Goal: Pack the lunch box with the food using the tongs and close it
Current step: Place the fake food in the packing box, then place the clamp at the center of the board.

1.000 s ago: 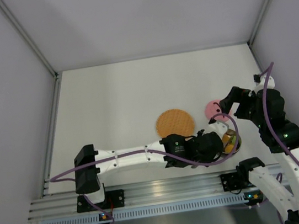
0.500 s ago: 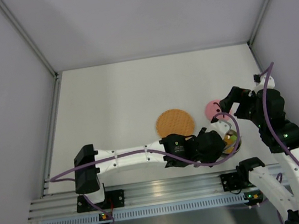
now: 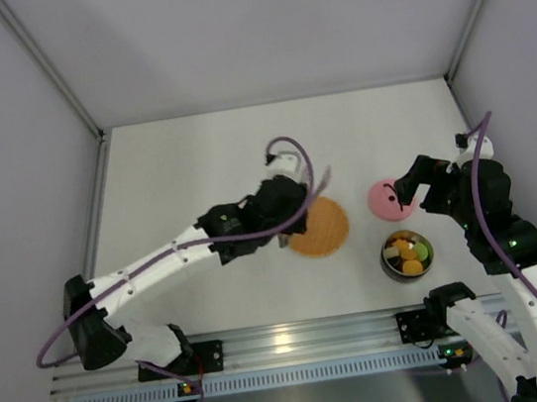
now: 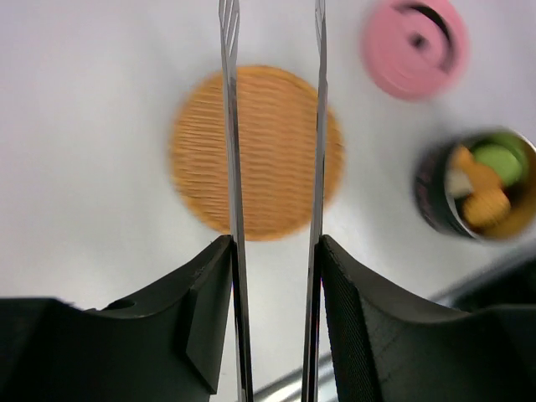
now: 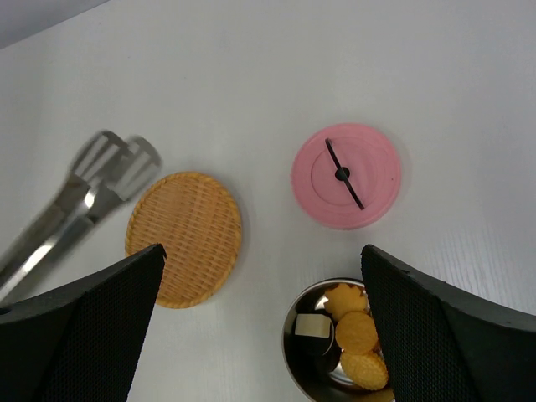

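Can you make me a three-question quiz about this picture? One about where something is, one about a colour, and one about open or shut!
1. Where is the food?
A) in the steel lunch box
B) on the woven mat
C) in the tongs

2. What colour is the lid?
A) blue
B) pink
C) green

3. The lunch box is:
A) shut
B) open
C) tipped over

Answers:
1 A, the pieces sit inside it.
2 B, it is plainly pink.
3 B, the lid lies beside it, not on it.

lid (image 5: 346,176) unobstructed, tongs (image 4: 229,126) above mat (image 4: 272,151)
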